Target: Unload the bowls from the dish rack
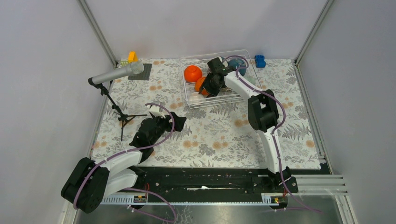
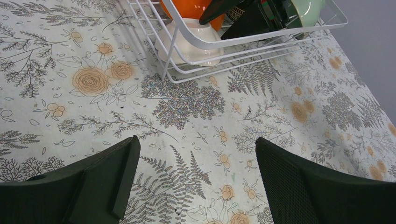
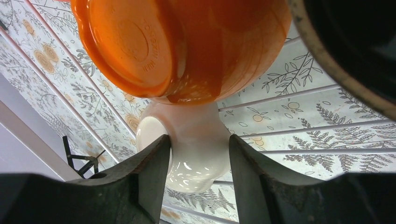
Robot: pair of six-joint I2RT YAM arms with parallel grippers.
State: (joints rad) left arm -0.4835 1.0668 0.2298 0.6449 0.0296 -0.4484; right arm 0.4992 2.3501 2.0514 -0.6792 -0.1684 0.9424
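The right gripper [image 3: 200, 142] is closing on the cream bowl [image 3: 194, 123], low in the rack [image 1: 186, 95] with an orange bowl [image 3: 154, 42] resting on it and a dark bowl [image 3: 359, 42] beside. The left gripper [image 2: 196, 144] hangs released and empty over the table [image 1: 224, 135]. No bowl shows outside the rack, so unloading looks barely begun.
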